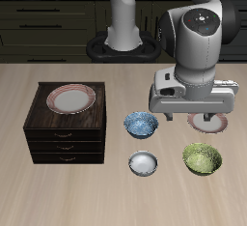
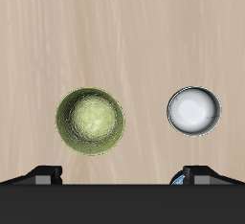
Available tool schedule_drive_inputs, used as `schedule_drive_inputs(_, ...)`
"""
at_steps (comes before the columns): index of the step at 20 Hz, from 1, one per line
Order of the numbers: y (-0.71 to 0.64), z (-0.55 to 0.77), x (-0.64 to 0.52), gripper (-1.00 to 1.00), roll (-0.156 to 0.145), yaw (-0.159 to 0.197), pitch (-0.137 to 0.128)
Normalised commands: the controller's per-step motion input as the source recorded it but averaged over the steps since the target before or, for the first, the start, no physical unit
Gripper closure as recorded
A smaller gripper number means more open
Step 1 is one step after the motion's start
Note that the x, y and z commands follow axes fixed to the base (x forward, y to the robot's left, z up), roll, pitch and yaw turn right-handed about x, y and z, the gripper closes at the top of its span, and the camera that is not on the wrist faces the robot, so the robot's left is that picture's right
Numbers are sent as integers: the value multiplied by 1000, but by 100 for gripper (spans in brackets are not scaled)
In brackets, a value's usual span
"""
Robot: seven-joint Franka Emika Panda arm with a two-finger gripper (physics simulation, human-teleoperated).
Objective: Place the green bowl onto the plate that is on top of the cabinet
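Observation:
The green bowl (image 1: 202, 158) sits on the table near the middle; the wrist view shows its mottled yellow-green inside (image 2: 90, 121). My gripper (image 1: 190, 117) hangs above the table, a little farther back than the bowl and well clear of it. Its jaws stand wide apart and empty, and only the fingertips (image 2: 43, 173) show at the frame edge in the wrist view. The plate (image 1: 71, 98) with the pinkish-red rim lies on top of the dark-brown cabinet (image 1: 66, 133), across the table from the green bowl.
A white-grey bowl (image 1: 143, 163) stands beside the green bowl and also shows in the wrist view (image 2: 194, 110). A blue-and-white bowl (image 1: 141, 125) sits next to the cabinet. A second look-alike plate (image 1: 207, 123) lies on the table, partly hidden behind my gripper.

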Motion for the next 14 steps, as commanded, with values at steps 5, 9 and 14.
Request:
schedule_drive_inputs(5, 104, -368, 46, -100, -4, 9, 22)
schedule_drive_inputs(9, 129, -403, 53, -100, 21, -6, 44)
schedule_drive_inputs(14, 74, -257, -1, -100, 10, -6, 25)
